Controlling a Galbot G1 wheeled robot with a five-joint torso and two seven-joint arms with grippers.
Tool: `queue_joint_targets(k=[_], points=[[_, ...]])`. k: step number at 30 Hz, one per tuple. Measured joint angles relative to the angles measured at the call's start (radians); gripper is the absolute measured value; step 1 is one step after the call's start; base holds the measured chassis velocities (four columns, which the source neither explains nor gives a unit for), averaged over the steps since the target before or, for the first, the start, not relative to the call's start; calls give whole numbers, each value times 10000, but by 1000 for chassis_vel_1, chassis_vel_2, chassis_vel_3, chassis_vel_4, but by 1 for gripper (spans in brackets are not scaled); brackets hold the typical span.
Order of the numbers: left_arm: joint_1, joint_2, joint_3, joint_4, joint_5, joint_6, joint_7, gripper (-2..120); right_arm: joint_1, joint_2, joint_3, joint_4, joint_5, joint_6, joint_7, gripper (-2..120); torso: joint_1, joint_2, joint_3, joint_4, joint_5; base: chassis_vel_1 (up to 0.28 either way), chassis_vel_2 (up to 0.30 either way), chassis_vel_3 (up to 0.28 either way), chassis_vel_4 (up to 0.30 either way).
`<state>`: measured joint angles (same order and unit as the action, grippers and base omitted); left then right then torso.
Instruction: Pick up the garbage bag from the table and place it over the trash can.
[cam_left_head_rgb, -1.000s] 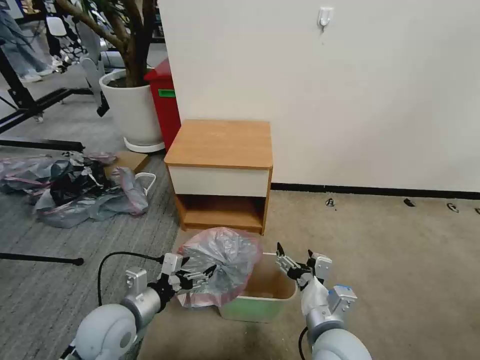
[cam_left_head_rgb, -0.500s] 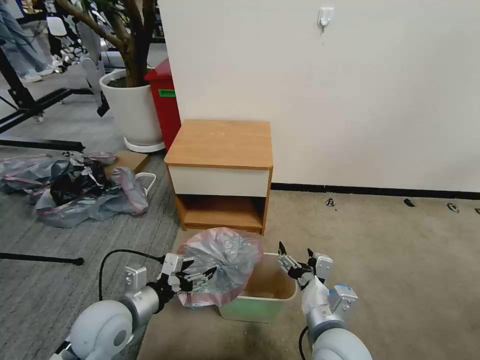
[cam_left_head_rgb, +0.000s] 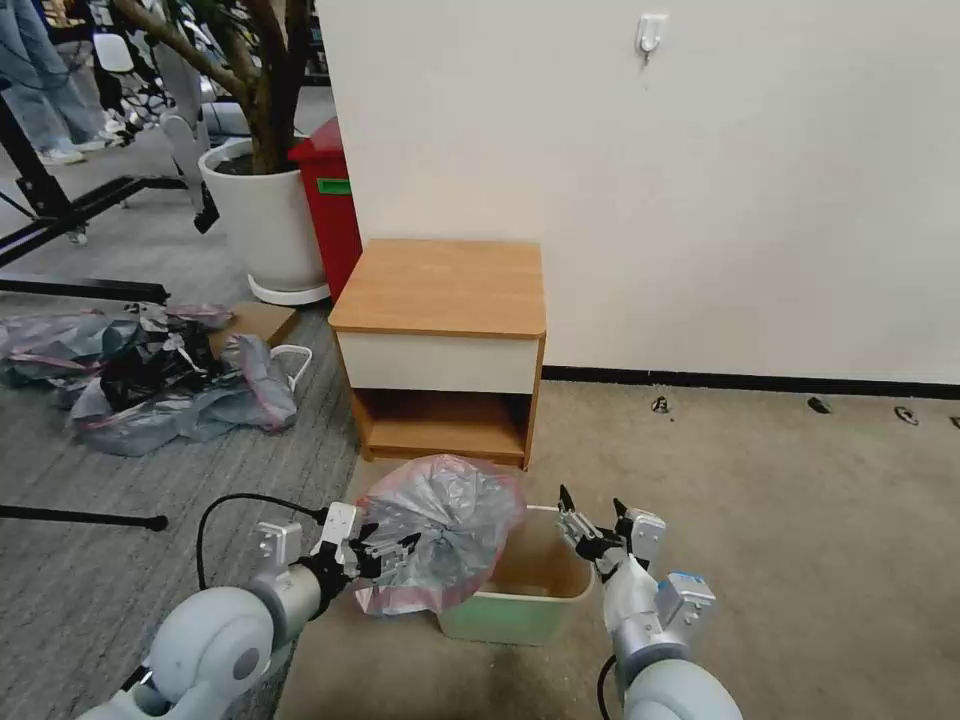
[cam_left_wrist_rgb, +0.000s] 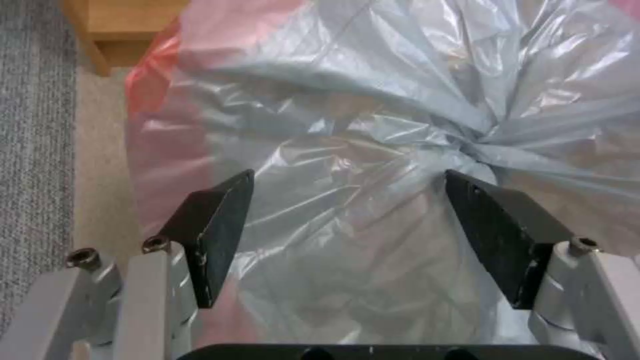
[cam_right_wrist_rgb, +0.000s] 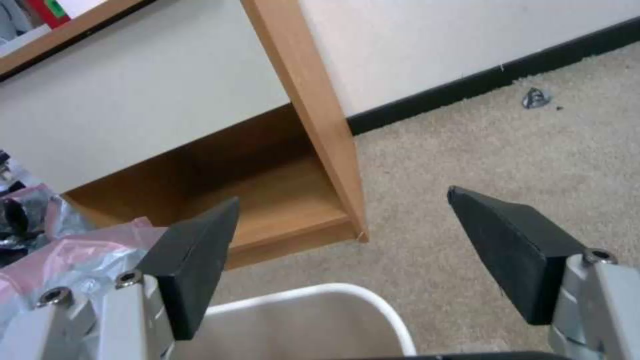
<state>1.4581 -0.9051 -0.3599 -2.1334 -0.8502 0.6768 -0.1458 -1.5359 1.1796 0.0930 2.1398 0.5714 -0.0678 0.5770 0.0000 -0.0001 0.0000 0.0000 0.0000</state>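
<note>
Bag: the thin, crinkly, translucent grey plastic garbage bag (cam_left_head_rgb: 445, 530) with a pink-red band at its mouth lies bunched over the left part of the trash can, draped on that side of the rim and off the table.
Trash can: the small pale mint-green plastic trash can (cam_left_head_rgb: 560, 602), rectangular with rounded corners, stands on the carpet just in front of the table; its right half is uncovered and its inside shows.
Table: the low nightstand table (cam_left_head_rgb: 440, 285) with light-brown wooden top and white drawer front has a bare top.
Left gripper: the left gripper (cam_left_head_rgb: 392, 553) sits against the bag's left side with its jaws spread wide; in the left wrist view the plastic (cam_left_wrist_rgb: 373, 150) fills the gap between the black pads (cam_left_wrist_rgb: 217, 235), unpinched.
Right gripper: the right gripper (cam_left_head_rgb: 590, 515) hovers above the can's right rim, jaws apart and holding nothing.
Step in hand: judged to be the fitting stage, with the bag delivered but not spread.
Next move calls for: pinching the pink-red mouth band and drawing it across to the uncovered right rim, so the opening wraps the whole edge.
</note>
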Motion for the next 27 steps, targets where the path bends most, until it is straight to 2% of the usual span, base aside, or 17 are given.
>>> queue_joint_targets(k=[3, 13, 24, 27], points=[[-153, 44, 135, 39, -74, 22, -128, 74, 5, 2, 10, 0, 0, 2, 0, 83, 0, 0, 0, 1, 0, 0, 0, 0, 0], [-1180, 343, 999, 178, -1034, 348, -1137, 74, 20, 42, 86, -54, -9, 28, 2, 83, 0, 0, 0, 0, 0, 0, 0, 0, 0], [-1325, 460, 1308, 242, -1223, 458, -1275, 74, 23, 110, 121, -107, -18, 47, 2, 82, 0, 0, 0, 1, 0, 0, 0, 0, 0], [-1267, 500, 1176, 136, -1321, 528, -1276, 67, 44, 124, 130, -152, -19, 51, 2, 82, 0, 0, 0, 1, 0, 0, 0, 0, 0]])
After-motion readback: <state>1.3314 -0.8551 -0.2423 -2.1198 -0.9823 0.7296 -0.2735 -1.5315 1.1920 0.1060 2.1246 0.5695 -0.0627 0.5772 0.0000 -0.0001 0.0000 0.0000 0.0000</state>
